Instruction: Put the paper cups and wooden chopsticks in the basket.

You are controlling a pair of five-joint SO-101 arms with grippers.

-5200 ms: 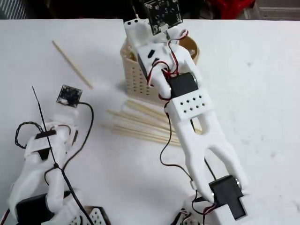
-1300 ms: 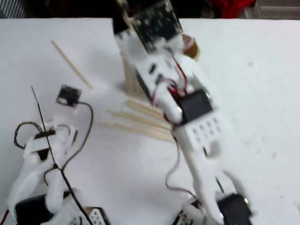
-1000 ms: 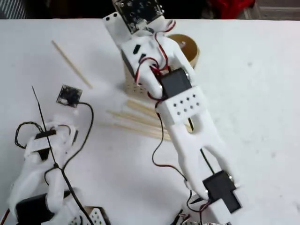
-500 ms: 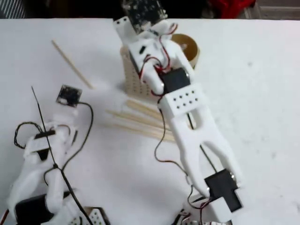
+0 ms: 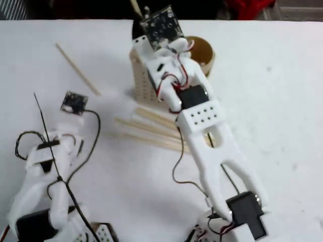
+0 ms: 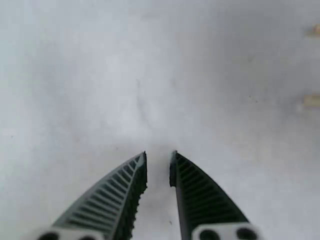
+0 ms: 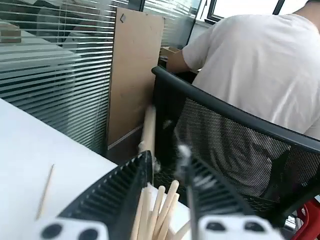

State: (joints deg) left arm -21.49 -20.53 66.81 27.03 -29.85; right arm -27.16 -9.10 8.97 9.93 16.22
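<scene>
A cream lattice basket (image 5: pixel 144 83) stands at the table's far middle, with a brown paper cup (image 5: pixel 203 50) at its right side. My right arm (image 5: pixel 202 126) stretches over the basket. My right gripper (image 7: pixel 165 155) is open above several chopstick ends (image 7: pixel 160 205). One chopstick (image 7: pixel 148 127) rises beside one finger, also seen past the basket (image 5: pixel 135 7). Several chopsticks (image 5: pixel 146 132) lie on the table in front of the basket, partly under the arm. A single chopstick (image 5: pixel 76 68) lies far left. My left gripper (image 6: pixel 158 156) hovers over bare table, its jaws a narrow gap apart.
My left arm (image 5: pixel 48 161) is folded at the near left corner with loose black cables (image 5: pixel 93 136). Two chopstick ends (image 6: pixel 311 101) show at the edge of the left wrist view. Behind the far table edge stands a black mesh chair (image 7: pixel 235 145).
The right arm rose and swung left over the basket, then settled back; a chopstick now shows past the basket's far edge. The left arm has kept still.
</scene>
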